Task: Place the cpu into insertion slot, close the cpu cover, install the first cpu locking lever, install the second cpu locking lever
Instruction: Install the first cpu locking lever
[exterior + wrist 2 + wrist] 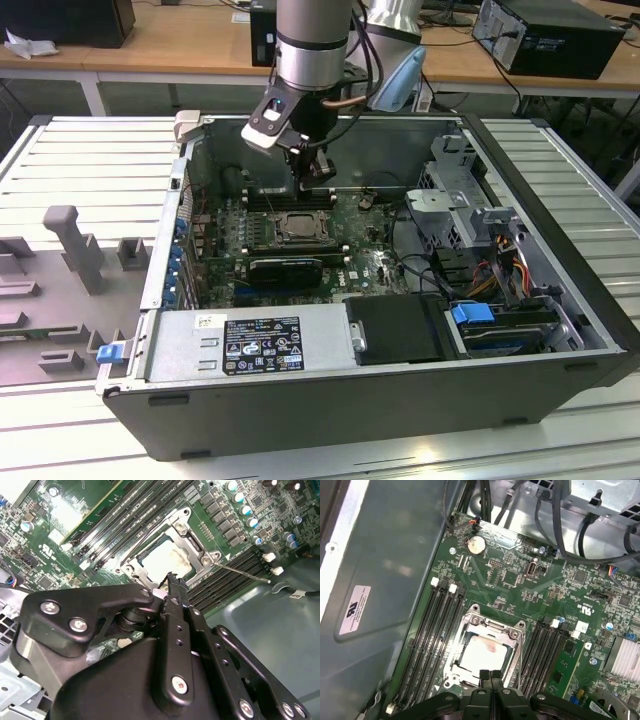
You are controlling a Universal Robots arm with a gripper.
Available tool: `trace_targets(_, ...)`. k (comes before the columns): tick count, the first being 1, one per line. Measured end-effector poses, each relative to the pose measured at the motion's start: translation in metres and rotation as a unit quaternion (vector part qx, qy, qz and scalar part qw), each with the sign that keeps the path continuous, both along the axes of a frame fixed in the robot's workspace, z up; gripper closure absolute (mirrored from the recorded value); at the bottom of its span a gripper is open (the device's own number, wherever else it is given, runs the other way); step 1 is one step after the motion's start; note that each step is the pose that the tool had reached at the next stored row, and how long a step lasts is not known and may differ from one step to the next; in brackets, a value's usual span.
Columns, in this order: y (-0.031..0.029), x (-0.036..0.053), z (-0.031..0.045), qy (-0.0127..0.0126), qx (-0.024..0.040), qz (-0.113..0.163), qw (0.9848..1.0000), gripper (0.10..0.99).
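Nearest to us in the first wrist view, the pincer [490, 676] has its two black fingers pressed flat together, and we see nothing held between them. Its tip hangs just over one edge of the socket.

Directly beyond the tip lies the cpu [479, 656], its pale metal top smudged, seated flat in the insertion slot [282, 232]. The cpu cover [492, 627] lies down around it, and the chip shows through its square window. In the second wrist view a thin metal lever [242, 573] juts out from a socket corner across the neighbouring memory slots [222, 587].

Farther out, the green motherboard [520, 587] spreads around the socket. In the exterior view it lies in the open computer case [560, 300], which rests on the ribbed grey counter [90, 150].
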State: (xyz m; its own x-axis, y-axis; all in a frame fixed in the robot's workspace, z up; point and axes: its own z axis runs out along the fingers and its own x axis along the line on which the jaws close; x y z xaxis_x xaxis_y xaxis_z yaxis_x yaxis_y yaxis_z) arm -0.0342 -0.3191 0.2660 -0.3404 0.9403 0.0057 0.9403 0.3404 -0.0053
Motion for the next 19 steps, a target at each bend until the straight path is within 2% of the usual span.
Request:
trace_targets(9, 0.0000, -0.0003, 0.0000, -0.0006, 0.0000, 0.035, 0.9994, 0.980)
trace_targets(19, 0.0000, -0.0003, 0.0000, -0.0006, 0.0000, 0.059, 0.9983, 0.980)
